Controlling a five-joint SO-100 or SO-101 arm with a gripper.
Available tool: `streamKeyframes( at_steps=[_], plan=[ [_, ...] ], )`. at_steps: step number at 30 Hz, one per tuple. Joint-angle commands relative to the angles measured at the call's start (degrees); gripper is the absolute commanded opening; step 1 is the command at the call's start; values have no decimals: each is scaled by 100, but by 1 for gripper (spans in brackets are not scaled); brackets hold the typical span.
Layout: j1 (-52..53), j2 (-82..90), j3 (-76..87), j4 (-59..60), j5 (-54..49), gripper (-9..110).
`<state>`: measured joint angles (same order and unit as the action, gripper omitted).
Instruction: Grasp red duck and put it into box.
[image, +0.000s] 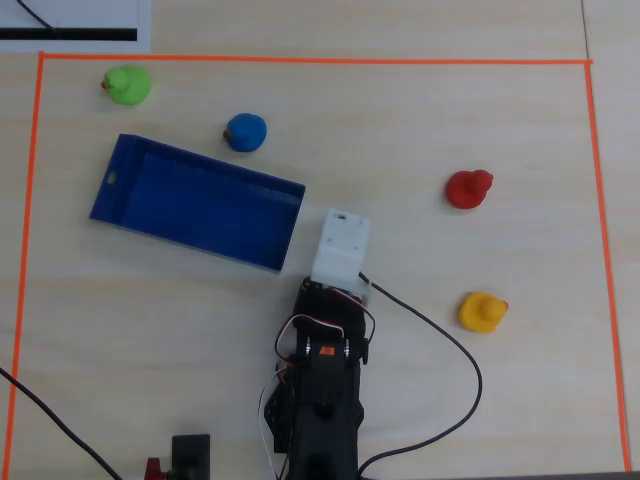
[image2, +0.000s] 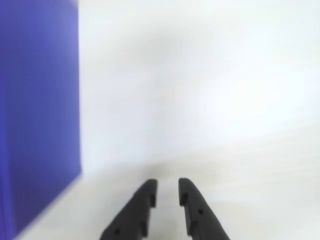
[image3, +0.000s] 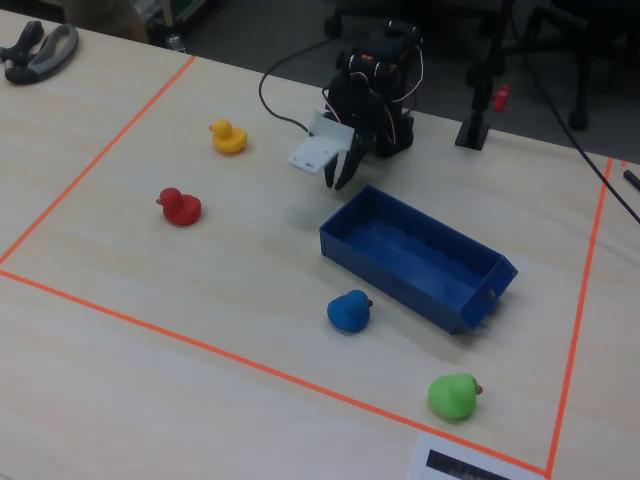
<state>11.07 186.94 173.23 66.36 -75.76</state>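
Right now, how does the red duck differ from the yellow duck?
The red duck is solid red; the yellow duck is yellow with an orange beak. In the overhead view the red one lies farther from the arm's base, the yellow one nearer. Both stand upright on the bare table, outside the box, similar in size and shape.

Red duck (image: 468, 188) upright, well apart from empty blue box (image: 130, 212).

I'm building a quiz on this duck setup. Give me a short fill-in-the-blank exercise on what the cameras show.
1. The box holds ____ ducks.
2. In the overhead view, the duck nearest the red duck is the ____ one.
3. The end effector holds ____ between its fingers.
4. In the overhead view, the green duck lies ____ of the blue duck.

Missing words: no; yellow; nothing; left
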Motion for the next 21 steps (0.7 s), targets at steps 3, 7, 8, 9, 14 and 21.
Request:
streamKeyframes(
  at_steps=[3,7,8,9,14,21],
  plan=[
    [870,-2224,-2602,-316,-149,6],
    [1907,-3788,-4491,-712,-114,10],
    [2118,-4069,-4816,-879,-105,12],
    [2329,-4307,-5089,-1081,-105,13],
    [3085,-5256,-6100,-2004,-167,23],
    [3639,-6328,-6952,-2540,-642,32]
  ],
)
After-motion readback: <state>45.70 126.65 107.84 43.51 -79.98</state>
